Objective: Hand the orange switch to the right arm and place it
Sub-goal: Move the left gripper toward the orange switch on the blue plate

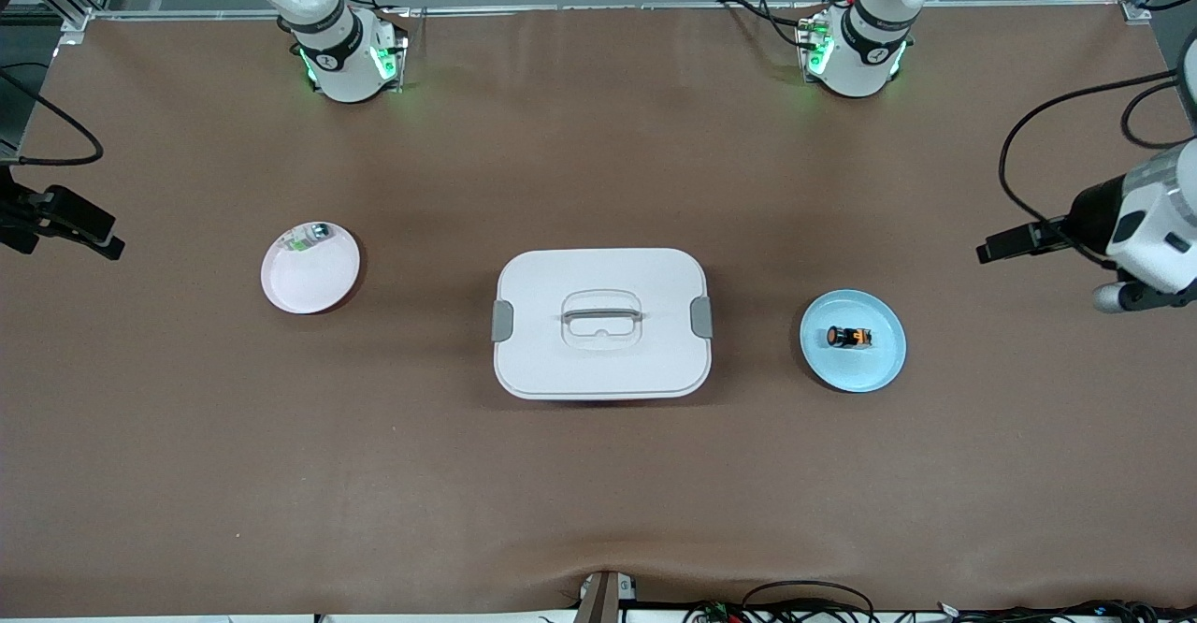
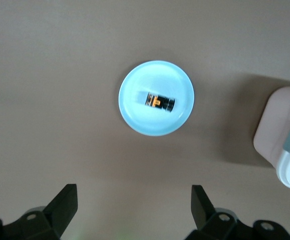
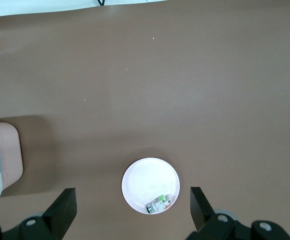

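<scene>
The orange switch [image 1: 849,336] is a tiny black cylinder with an orange band. It lies on its side on a light blue plate [image 1: 879,366] toward the left arm's end of the table. In the left wrist view the switch [image 2: 160,101] lies in the plate [image 2: 134,112]. My left gripper [image 2: 133,210] is open and empty, high over bare table beside that plate. My right gripper [image 3: 133,210] is open and empty, high over the table by a white plate [image 3: 145,182]. Both grippers show in the front view.
A white lidded box [image 1: 601,322] with grey latches and a handle stands mid-table between the plates. The white plate [image 1: 304,277] holds a small white-green-silver part [image 1: 309,237]. My right gripper and my left arm hang over the table's ends.
</scene>
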Motion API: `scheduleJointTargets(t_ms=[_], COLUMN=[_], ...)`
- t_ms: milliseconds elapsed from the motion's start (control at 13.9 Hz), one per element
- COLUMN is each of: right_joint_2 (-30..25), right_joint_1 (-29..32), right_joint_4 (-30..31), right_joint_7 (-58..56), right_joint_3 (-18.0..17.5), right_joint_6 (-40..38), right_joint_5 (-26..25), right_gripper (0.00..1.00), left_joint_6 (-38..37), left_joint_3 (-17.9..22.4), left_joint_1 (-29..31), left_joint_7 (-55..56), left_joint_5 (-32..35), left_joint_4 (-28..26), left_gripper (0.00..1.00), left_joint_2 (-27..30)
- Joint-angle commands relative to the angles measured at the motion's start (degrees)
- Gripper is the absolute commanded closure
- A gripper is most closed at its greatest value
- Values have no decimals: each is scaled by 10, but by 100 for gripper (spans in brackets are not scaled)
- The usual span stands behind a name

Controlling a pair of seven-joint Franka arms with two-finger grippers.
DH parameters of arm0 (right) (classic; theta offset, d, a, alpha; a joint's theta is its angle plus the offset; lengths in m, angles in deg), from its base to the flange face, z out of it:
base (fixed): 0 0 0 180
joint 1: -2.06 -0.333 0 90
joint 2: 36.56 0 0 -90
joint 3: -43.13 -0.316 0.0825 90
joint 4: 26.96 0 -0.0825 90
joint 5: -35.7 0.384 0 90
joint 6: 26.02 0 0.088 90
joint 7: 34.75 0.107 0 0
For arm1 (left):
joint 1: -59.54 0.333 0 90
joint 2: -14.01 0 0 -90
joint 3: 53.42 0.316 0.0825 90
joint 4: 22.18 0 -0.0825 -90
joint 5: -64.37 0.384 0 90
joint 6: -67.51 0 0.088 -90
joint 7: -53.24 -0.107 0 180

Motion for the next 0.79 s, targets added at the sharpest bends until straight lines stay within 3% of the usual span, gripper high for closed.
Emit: scheduleJointTargets(t_ms=[0, 360, 719], right_joint_2=[-8, -8, -8], right_joint_1=[-2, -2, -3], right_joint_4=[6, 6, 6], right_joint_7=[5, 5, 5], right_joint_3=[1, 0, 0], right_joint_6=[2, 2, 2], right_joint_5=[5, 5, 4], right_gripper=[0, 0, 0], left_joint_6=[67, 214, 268], left_joint_3=[-2, -25, -45], left_joint_1=[-4, -4, -5], left_joint_7=[-5, -71, -145], left_joint_5=[-10, -10, -10], left_joint_4=[-70, -178, -184], left_gripper=[0, 0, 0], left_joint_2=[14, 3, -44])
